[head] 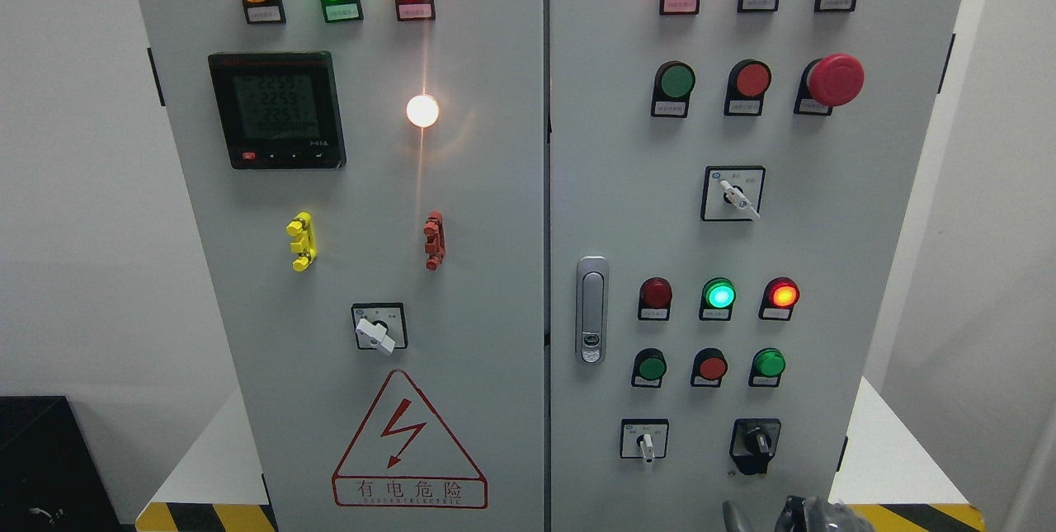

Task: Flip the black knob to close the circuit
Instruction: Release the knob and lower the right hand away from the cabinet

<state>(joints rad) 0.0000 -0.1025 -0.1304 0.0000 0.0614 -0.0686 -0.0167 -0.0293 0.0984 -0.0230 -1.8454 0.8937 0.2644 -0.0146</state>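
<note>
Black against the grey panel, the black knob sits untouched just right of the white selector switch, while directly beneath it a hand, fingers cropped so their spread cannot be told, holds nothing, seemingly poised to reach up.

A grey cabinet panel carries the black knob, lamps and switches.

Bright, even light; sharp focus. A white lamp, far up-left of the hand, flares with a vertical glare streak. Cabinet edges lean outward.
</note>
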